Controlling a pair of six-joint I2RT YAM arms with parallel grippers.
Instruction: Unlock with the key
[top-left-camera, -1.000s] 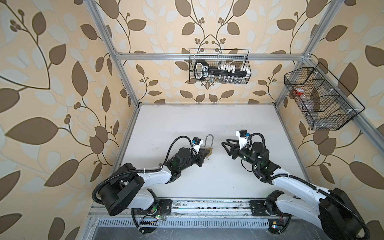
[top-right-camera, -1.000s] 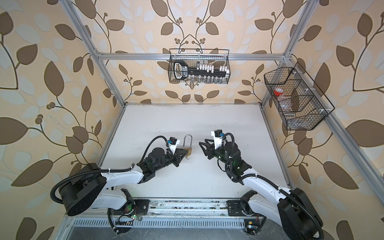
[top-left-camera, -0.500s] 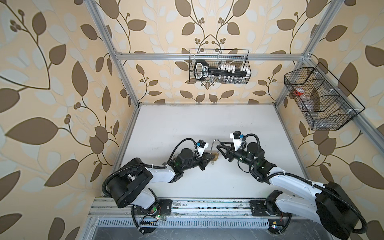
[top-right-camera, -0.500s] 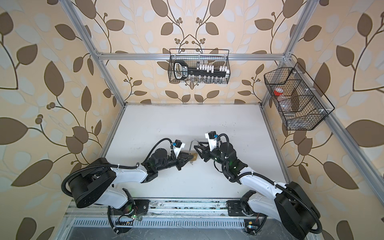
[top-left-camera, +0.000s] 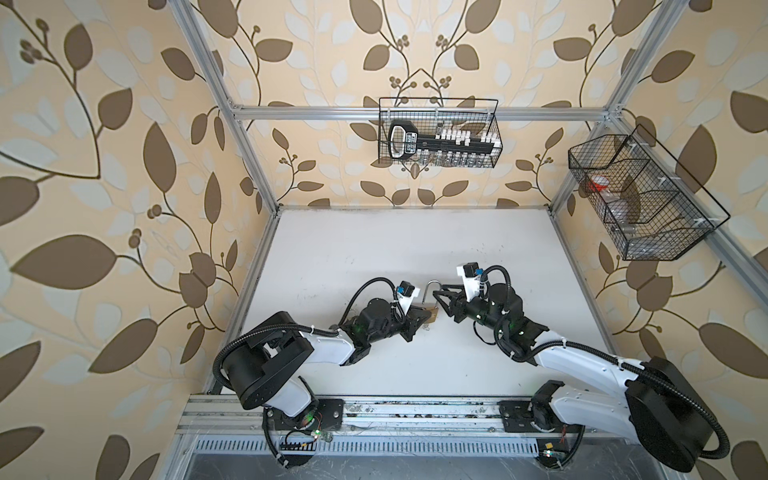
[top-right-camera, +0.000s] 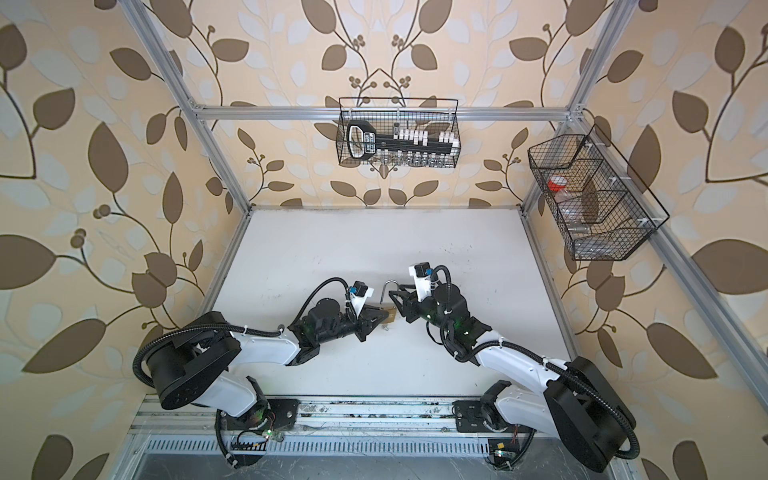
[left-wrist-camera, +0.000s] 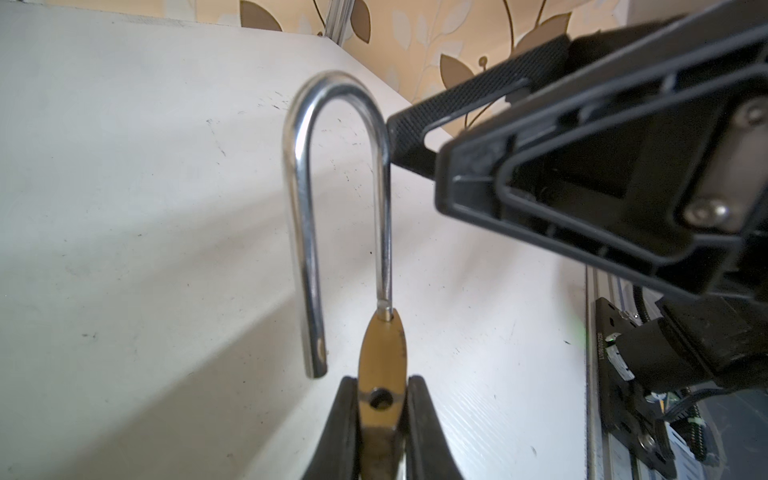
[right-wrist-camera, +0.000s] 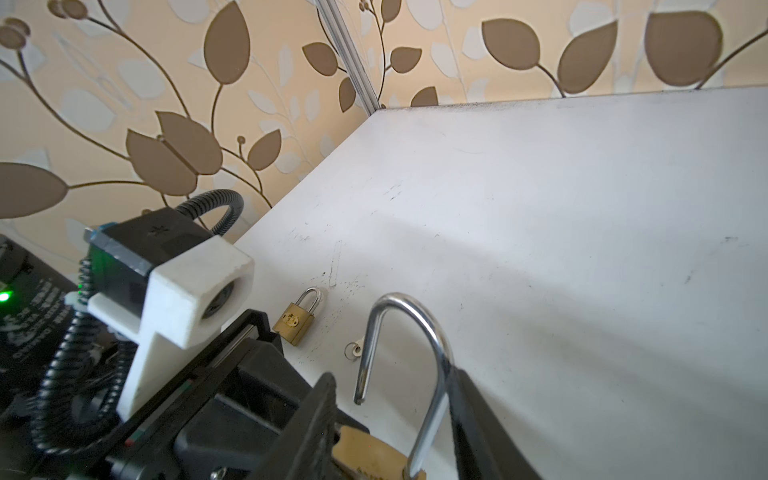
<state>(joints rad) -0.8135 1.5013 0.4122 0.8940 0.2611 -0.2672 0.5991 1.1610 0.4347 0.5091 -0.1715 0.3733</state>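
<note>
Clamping the brass padlock (left-wrist-camera: 382, 345) by its body, the left claw (left-wrist-camera: 382, 384) holds it with the shackle (left-wrist-camera: 301, 208) sticking out beyond the fingertips. The shackle's short leg hangs free beside the body, out of its hole, so to my eye the lock is already sprung.

What's new is the right claw (right-wrist-camera: 392, 374). A second ago it hovered just a little apart from the lock. Now it has come right in, its fingers spread either side of the shackle's long leg. One finger (right-wrist-camera: 469, 399) touches the steel, but there's no pinch. I'd guess it means to swing or tug the shackle to prove it open.

Neither claw carries a key that I can see. Further out on the desk (right-wrist-camera: 582, 208) lies a second, smaller padlock (right-wrist-camera: 296, 319) with its own shackle closed. Near it is a small silvery ring (right-wrist-camera: 353, 350), which may be the key's, though it's too small to tell.
</note>
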